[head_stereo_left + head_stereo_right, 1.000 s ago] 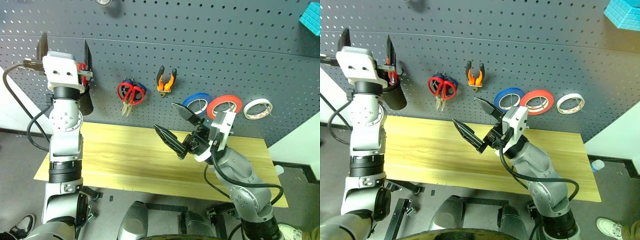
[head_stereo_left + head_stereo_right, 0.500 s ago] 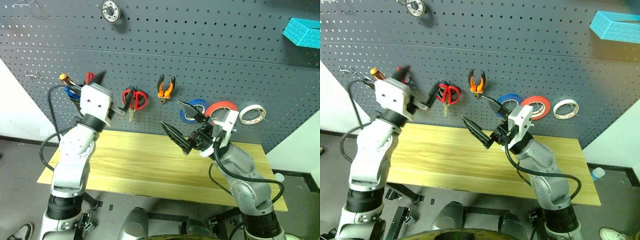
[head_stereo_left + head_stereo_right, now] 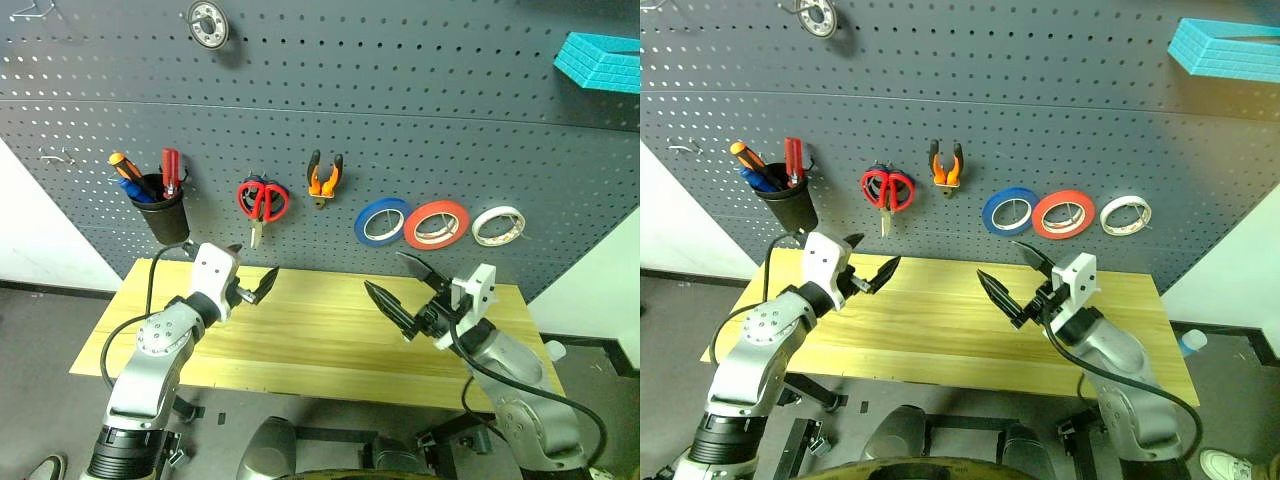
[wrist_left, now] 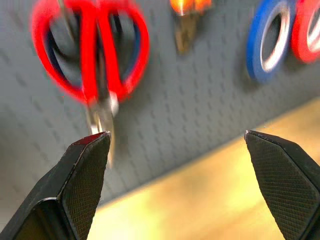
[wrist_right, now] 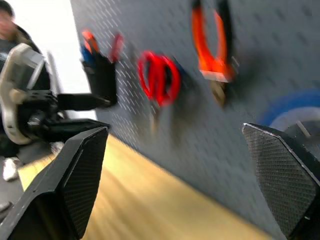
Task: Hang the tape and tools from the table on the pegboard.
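Left eye view: both claws, left gripper [image 3: 252,283] and right gripper [image 3: 408,292], gape empty over bare table [image 3: 310,340]; tape [image 3: 436,223] and tools hang above on pegboard [image 3: 400,110].

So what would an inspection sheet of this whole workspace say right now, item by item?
Surface: table, bare wood, nothing lying on it.
Job's things: red tape, red-handled scissors and pliers hang on the pegboard; red-handled screwdriver stands in the black cup.
Clutter: blue tape, whitish tape, blue-handled scissors behind the red pair, orange and blue screwdrivers in the cup, a metal ring, a teal block.
Grippers: left gripper and right gripper open, empty, above the table.
Cables: black cable looping along the left arm.
Surroundings: grey floor, white wall.
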Tool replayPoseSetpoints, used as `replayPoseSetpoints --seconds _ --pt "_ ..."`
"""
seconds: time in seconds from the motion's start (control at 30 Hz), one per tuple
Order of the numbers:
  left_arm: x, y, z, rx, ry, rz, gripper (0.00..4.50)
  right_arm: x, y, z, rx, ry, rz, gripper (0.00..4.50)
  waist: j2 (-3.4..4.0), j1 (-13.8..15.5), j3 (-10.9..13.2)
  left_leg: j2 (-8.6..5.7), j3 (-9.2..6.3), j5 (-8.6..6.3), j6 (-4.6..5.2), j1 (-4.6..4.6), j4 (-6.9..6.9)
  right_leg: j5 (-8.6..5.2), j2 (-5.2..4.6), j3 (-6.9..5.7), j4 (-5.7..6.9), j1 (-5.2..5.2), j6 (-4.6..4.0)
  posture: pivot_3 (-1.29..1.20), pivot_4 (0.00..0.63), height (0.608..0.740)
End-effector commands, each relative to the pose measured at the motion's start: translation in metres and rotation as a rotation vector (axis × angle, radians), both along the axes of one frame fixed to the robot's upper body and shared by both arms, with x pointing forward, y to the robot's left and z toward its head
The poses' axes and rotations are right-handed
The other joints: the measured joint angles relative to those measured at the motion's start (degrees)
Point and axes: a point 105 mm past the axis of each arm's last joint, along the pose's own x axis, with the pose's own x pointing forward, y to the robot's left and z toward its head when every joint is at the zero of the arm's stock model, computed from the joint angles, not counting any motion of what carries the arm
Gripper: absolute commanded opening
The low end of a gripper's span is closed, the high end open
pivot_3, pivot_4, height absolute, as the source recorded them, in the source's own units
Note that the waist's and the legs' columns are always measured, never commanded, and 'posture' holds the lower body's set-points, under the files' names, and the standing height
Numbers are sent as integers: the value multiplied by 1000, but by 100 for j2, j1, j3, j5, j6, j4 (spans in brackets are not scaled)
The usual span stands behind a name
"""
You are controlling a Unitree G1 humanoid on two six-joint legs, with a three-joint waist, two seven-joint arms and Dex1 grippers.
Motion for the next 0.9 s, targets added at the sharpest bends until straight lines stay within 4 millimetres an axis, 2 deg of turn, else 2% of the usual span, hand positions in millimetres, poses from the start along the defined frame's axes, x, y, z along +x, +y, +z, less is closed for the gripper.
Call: replayPoseSetpoints --seconds 0.03,0.17,0.3,0.47,0.63,0.9 --pt "-9 5 -11 -9 65 -38 4486 -11 -3 -7 -70 32 35 4500 5 -89 -4 0 -1 0 0 0 0 0 0 -1 0 0 0 371 0 703" --pt "-24 12 -30 -36 176 -35 4486 -21 -9 -26 -119 122 49 4500 6 -192 -5 0 1 -6 10 -2 -1 -3 0 2 -1 -4 4 376 0 703" --pt "-36 15 -40 -94 245 6 4486 -22 -18 -32 -91 162 20 4500 7 -269 -7 1 0 -6 10 -1 -1 -5 0 2 -1 -4 7 385 0 703" --pt "-45 3 -42 -165 287 -22 4486 -20 -22 -32 -34 176 -7 4500 9 -259 -8 0 1 -6 10 -3 -1 -6 0 2 -2 -9 9 389 0 703" --pt "-46 -3 -43 -171 310 -51 4486 -28 -23 -42 -72 226 41 4500 19 -250 -15 0 1 -6 10 -5 -3 -6 0 2 -2 -15 9 389 0 703" --pt "-45 -18 -41 -181 316 -81 4486 -24 -18 -40 -74 210 71 4500 20 -268 -16 0 1 -7 10 -6 -5 -7 0 3 -3 -18 10 389 0 703"
